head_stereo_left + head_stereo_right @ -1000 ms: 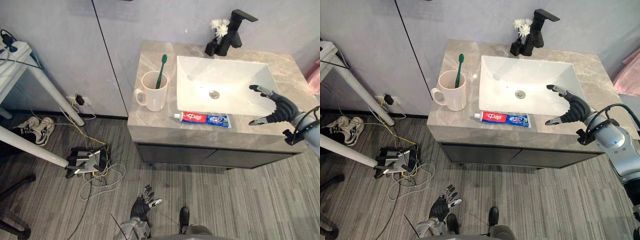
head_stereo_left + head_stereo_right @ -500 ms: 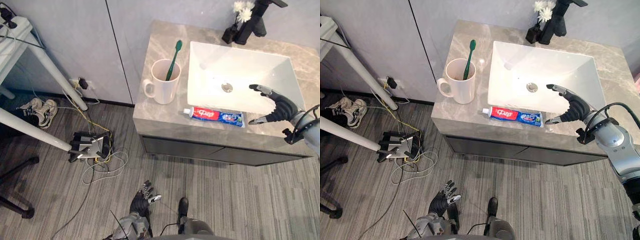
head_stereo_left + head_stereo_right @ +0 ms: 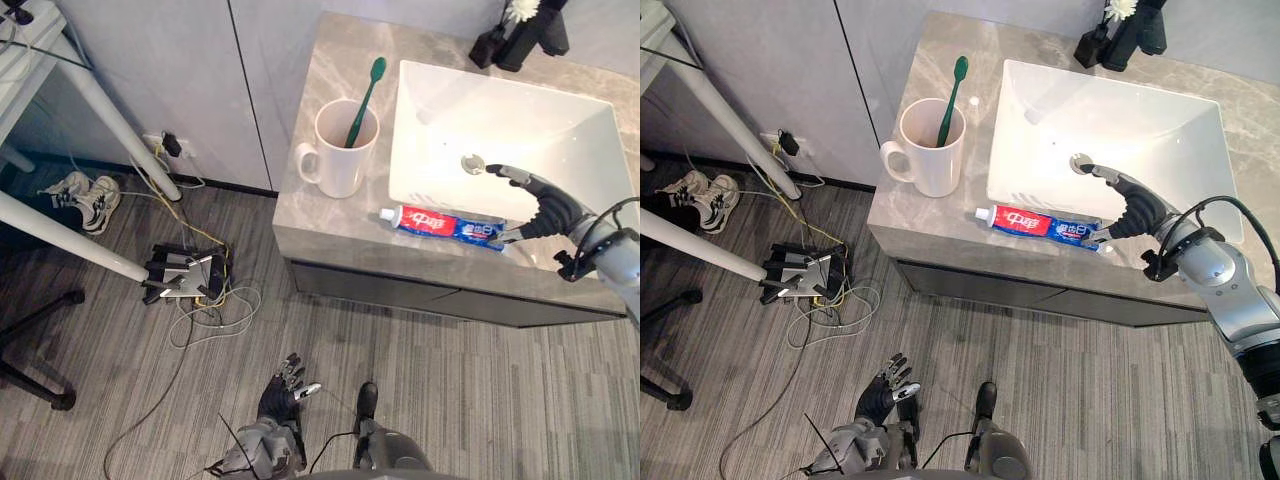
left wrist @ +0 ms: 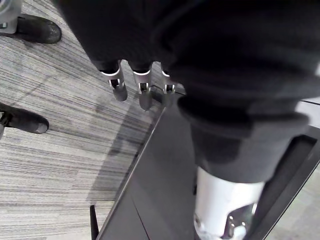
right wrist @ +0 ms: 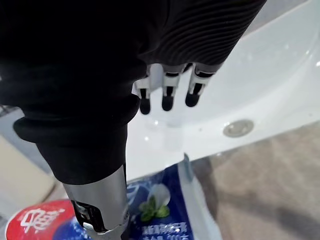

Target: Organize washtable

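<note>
A red, white and blue toothpaste tube (image 3: 441, 223) lies on the marble counter (image 3: 320, 215) along the front rim of the white sink (image 3: 520, 120). My right hand (image 3: 545, 204) is open at the tube's blue end, fingers spread over the sink rim and thumb tip right by the tube. In the right wrist view the tube (image 5: 160, 205) lies just past the thumb (image 5: 100, 200), under straight fingers (image 5: 167, 95). A white mug (image 3: 340, 150) holding a green toothbrush (image 3: 362, 98) stands left of the sink. My left hand (image 3: 281, 399) hangs open low above the floor.
A black faucet (image 3: 1137, 30) and a small vase of white flowers (image 3: 1095, 35) stand at the back of the counter. On the floor to the left are white table legs (image 3: 90, 255), a power strip with tangled cables (image 3: 185, 280) and a pair of shoes (image 3: 80, 195).
The camera has shifted, so the whole scene sits further right. My right hand has come in closer to the blue end of the toothpaste tube. The left hand stays low.
</note>
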